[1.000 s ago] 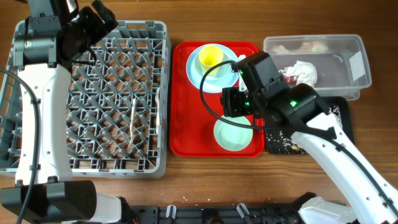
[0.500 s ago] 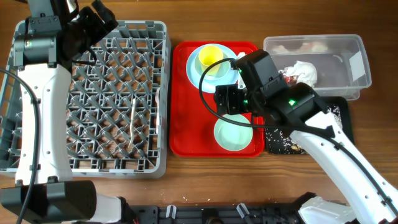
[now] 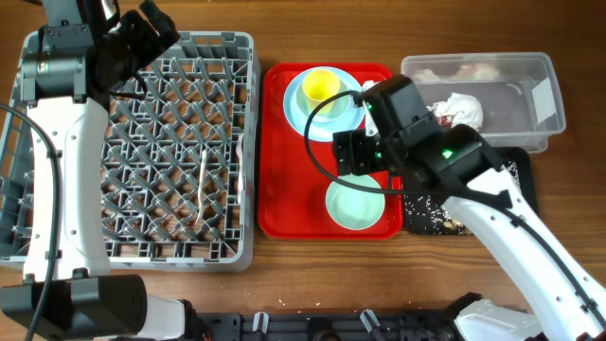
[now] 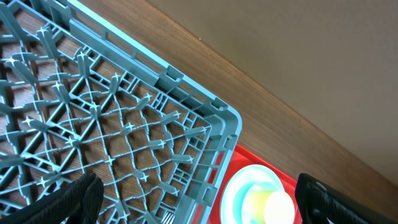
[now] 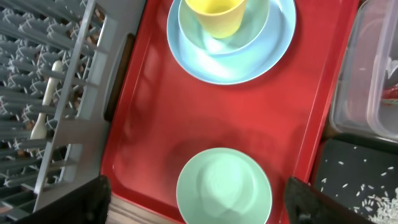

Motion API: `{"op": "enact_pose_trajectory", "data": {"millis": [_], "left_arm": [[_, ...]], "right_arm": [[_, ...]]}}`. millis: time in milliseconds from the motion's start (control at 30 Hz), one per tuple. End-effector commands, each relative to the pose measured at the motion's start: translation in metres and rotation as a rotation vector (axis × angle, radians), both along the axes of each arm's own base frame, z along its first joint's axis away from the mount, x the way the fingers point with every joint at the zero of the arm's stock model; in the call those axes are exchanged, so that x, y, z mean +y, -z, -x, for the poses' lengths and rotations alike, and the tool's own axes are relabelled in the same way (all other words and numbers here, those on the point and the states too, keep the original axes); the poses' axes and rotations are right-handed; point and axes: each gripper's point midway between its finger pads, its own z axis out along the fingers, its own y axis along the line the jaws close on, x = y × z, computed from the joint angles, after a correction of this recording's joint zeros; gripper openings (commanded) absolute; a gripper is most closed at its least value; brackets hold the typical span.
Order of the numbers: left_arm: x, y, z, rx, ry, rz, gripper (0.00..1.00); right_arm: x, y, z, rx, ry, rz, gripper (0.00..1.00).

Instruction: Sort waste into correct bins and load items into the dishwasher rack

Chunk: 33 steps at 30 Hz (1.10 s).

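A wooden table (image 3: 284,279) is set before a plain brown wall (image 4: 311,50). Left of the red tray (image 3: 284,189), the dishwasher rack (image 3: 180,152) is seen holding only one white utensil (image 3: 202,185). Above it, the left gripper (image 4: 199,186) is held wide apart and empty. On the red tray, the yellow cup (image 3: 320,87) is nested in a mint bowl on the blue plate (image 3: 295,109), and a second bowl (image 3: 355,206) is left alone. Over the tray, the right gripper (image 5: 198,190), spread open and empty, has only been shifted slightly sideways, so loading is judged barely begun. Right of the tray, the napkin (image 3: 461,109) is lodged in the clear tub (image 3: 544,71) and rice (image 3: 431,213) in the black tray (image 3: 519,170).
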Motion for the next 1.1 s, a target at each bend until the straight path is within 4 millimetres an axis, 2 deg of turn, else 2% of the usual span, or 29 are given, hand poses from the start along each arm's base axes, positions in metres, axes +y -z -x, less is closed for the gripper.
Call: {"op": "enact_pose_trajectory", "data": {"millis": [0, 133, 167, 233, 267, 333, 367, 433, 467, 500, 567, 633, 667, 867, 1067], "left_arm": [[0.003, 0.0, 0.0, -0.001, -0.003, -0.005, 1.0], [0.003, 0.0, 0.0, -0.001, -0.003, -0.005, 1.0], [0.003, 0.0, 0.0, -0.001, -0.004, -0.005, 1.0], [0.003, 0.0, 0.0, -0.001, -0.003, -0.005, 1.0], [0.003, 0.0, 0.0, -0.002, -0.004, -0.005, 1.0], [0.003, 0.0, 0.0, -0.002, -0.004, -0.005, 1.0], [0.003, 0.0, 0.0, -0.001, -0.004, -0.005, 1.0], [0.003, 0.0, 0.0, -0.001, -0.003, -0.005, 1.0], [0.003, 0.0, 0.0, -0.002, -0.003, -0.005, 1.0], [0.003, 0.0, 0.0, -0.002, -0.004, -0.005, 1.0], [0.003, 0.0, 0.0, -0.002, -0.004, -0.005, 1.0], [0.003, 0.0, 0.0, -0.001, -0.003, -0.005, 1.0], [0.003, 0.0, 0.0, -0.002, -0.003, -0.005, 1.0], [0.003, 0.0, 0.0, -0.001, -0.003, -0.005, 1.0], [0.003, 0.0, 0.0, -0.001, -0.004, -0.005, 1.0]], "right_arm": [[0.001, -0.01, -0.021, -0.056, -0.061, -0.044, 0.87], [0.023, -0.007, -0.07, -0.18, -0.101, -0.074, 0.79], [0.027, 0.0, -0.077, -0.148, -0.103, -0.064, 0.79], [0.02, 0.005, -0.079, -0.01, -0.107, 0.028, 0.8], [0.014, -0.004, -0.081, -0.004, -0.087, 0.059, 0.69], [-0.005, -0.053, -0.068, -0.059, -0.021, 0.038, 0.65], [-0.02, -0.075, -0.053, -0.082, 0.041, 0.016, 0.66], [-0.072, -0.112, -0.02, -0.139, 0.246, 0.013, 0.68], [-0.096, -0.126, -0.006, -0.172, 0.333, 0.016, 0.72], [-0.129, -0.139, 0.016, -0.207, 0.451, 0.022, 0.78], [-0.187, -0.148, 0.051, -0.245, 0.651, 0.055, 1.0], [-0.231, -0.144, 0.069, -0.254, 0.796, 0.105, 1.0], [-0.267, -0.134, 0.08, -0.211, 0.93, 0.153, 1.0], [-0.272, -0.12, 0.068, -0.15, 0.934, 0.174, 1.0], [-0.277, -0.092, 0.044, -0.031, 0.922, 0.208, 1.0]]}}
